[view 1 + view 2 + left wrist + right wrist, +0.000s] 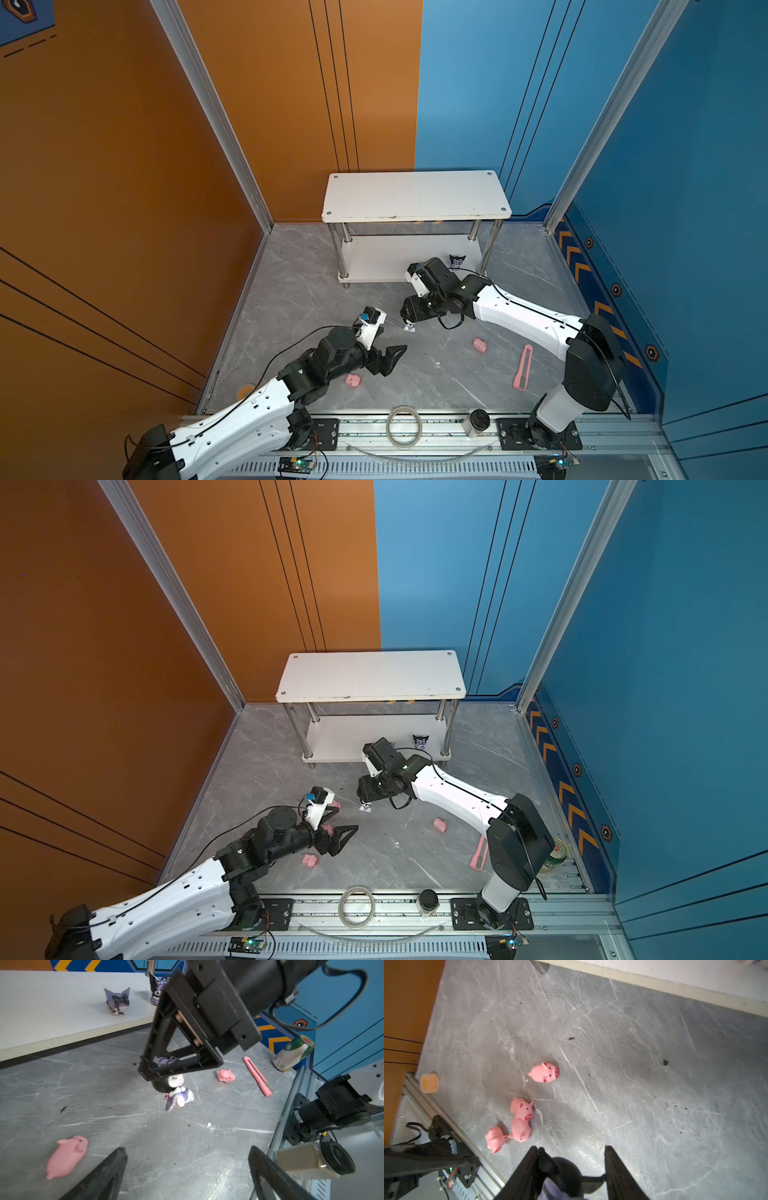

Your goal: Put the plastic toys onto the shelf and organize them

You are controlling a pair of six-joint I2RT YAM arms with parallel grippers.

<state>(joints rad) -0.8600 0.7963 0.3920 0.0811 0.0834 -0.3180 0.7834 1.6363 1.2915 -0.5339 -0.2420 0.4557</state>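
The cartoon figure point(178, 1095) being handled is up in the air over the gray bench point(415, 374), in front of the shelf point(415, 195) and not on it. The right hand point(409, 320) is closed on the figure's black head, its fingers point(149, 1064) standing only as far apart as that head is wide. The figure's base hangs well clear of the bench. A second cartoon figure point(117, 1001) and a third cartoon figure point(158, 991) stand on the shelf's lower board. All five pigs lie on the bench: a lone pig point(545, 1073), a cluster of three pigs point(520, 1130) close to the left arm, and a fifth pig point(480, 345) to the right of the held figure. The left hand point(187, 1150) hovers over the bench near the cluster, jaws spread wide, holding nothing. Further out, a pink strip point(523, 368) lies flat beside the right arm, and a green can point(555, 856) stands upright by that arm's base.
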